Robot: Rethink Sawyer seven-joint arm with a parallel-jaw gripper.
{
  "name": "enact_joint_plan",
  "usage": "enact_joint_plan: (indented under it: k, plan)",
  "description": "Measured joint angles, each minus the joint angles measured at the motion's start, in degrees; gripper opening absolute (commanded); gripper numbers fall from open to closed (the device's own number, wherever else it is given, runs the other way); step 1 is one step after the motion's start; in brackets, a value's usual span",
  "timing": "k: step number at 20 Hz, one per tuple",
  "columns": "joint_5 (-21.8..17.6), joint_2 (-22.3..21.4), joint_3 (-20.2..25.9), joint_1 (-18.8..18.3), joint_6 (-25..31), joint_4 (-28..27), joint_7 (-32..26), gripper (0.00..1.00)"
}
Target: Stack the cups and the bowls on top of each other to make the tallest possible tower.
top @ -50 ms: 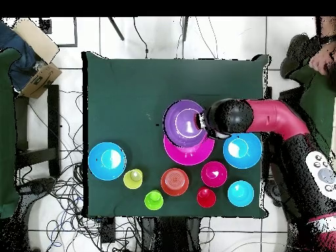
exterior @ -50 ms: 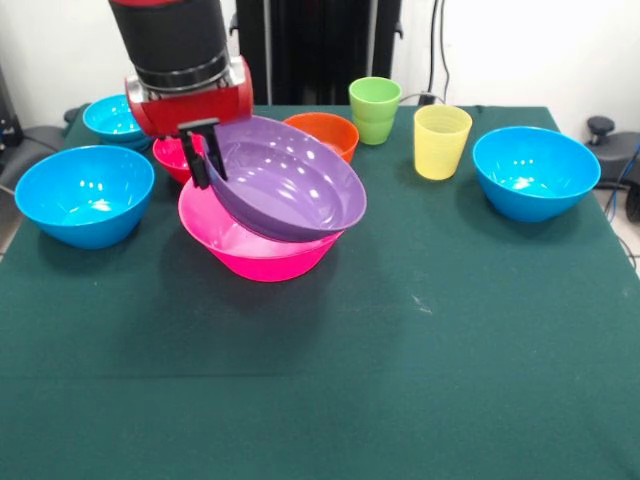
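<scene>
A green cloth-covered table [exterior @ -50 ms: 400,380] holds glossy plastic bowls and cups. Near its centre sits the large pink bowl [exterior @ -50 ms: 255,250], upright. Held above it is the wide, shallow purple bowl [exterior @ -50 ms: 290,180], tilted so its open mouth faces about 4 o'clock in the front view, its high rim at about 10 o'clock. The red and black arm's gripper [exterior @ -50 ms: 205,155] pinches that raised rim, the dark fingers [exterior @ -50 ms: 199,160] closed on either side of the wall.

A medium blue bowl [exterior @ -50 ms: 85,195] stands at 9 o'clock from the pink one, another blue bowl [exterior @ -50 ms: 535,172] at 3 o'clock. At 12 o'clock is the orange bowl [exterior @ -50 ms: 325,132]; a cyan bowl [exterior @ -50 ms: 115,118] and a magenta-red bowl [exterior @ -50 ms: 172,155] lie at 10 to 11 o'clock, partly hidden by the arm. The yellow cup [exterior @ -50 ms: 441,141] and green cup [exterior @ -50 ms: 375,110] stand upright at 1 to 2 o'clock. The overhead view shows a red cup [top @ -50 ms: 206,197] beside the magenta-red bowl.
</scene>
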Motion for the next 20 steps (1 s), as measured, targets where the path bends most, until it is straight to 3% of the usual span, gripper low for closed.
enact_joint_plan:
  k: [20]
  plan:
    - [-1.5, 1.6, 1.0, -0.2, -1.3, 1.6, 0.0, 0.0]
